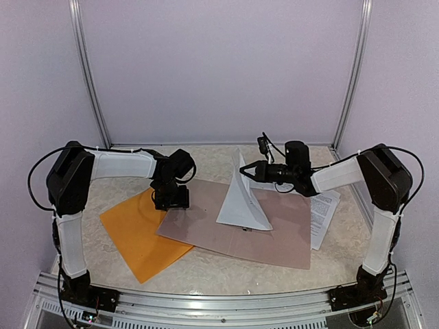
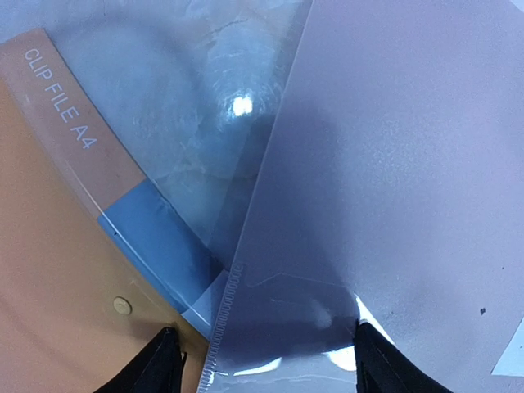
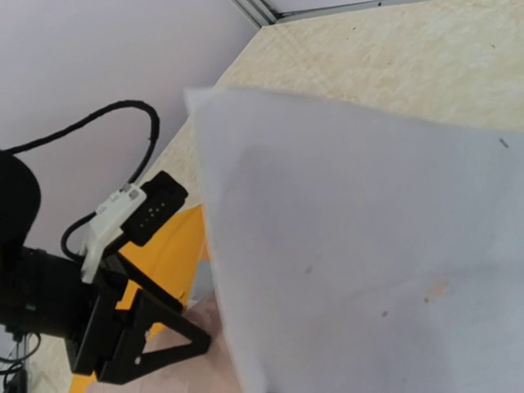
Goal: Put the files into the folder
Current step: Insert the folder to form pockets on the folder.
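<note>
Orange plastic, smooth and flat, identifies the folder (image 1: 140, 236). It lies on the table (image 1: 212, 156) at the left, its pale strip (image 2: 61, 98) printed CLIP FILE A4, and the grey-brown board (image 1: 274, 240) overlaps one of its edges. I read the left gripper (image 1: 170, 199) as stationed low over that overlap, its fingers (image 2: 160, 364) spread wide and gripping nothing, with the board's glossy corner lying below the gap. I judge this placement is meant to pin or open the folder for loading. The right gripper (image 1: 245, 169) is pinched on the top edge of a lifted sheet (image 1: 240, 202), one of the files. Its own wrist camera shows blank white paper but not the fingertips, so I take the closure from the overhead view. The sheet is thin and limp, hanging in a tent-like fold whose lower edge appears to rest on the board. Gripping it by one edge probably serves to raise it clear for carrying toward the folder. The other files (image 1: 328, 209), white with black print, lie flat at the right, partly under the board and well apart from the folder.
</note>
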`<move>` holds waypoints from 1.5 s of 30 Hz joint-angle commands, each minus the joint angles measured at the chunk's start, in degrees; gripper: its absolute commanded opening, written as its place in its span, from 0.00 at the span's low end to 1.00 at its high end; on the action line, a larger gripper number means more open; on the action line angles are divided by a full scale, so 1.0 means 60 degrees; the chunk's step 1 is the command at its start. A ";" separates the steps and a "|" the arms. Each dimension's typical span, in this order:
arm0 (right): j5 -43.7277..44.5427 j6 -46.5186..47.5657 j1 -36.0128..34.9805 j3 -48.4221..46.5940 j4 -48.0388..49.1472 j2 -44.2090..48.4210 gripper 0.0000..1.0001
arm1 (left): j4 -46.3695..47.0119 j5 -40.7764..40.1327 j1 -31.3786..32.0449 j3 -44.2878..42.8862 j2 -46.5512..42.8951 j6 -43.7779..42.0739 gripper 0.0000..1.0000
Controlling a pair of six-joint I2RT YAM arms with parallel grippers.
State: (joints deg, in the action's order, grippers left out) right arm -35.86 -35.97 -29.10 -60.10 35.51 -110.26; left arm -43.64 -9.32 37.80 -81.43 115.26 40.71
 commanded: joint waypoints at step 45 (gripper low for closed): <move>0.0660 0.1099 -0.0006 -0.0006 -0.1098 0.0663 0.00 | 0.0592 -0.0135 0.0389 0.0787 -0.0226 0.1169 0.53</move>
State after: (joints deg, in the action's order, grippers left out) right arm -33.69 -32.27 -29.87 -58.98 32.27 -109.62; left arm -41.91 -14.70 40.42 -78.65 113.86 48.23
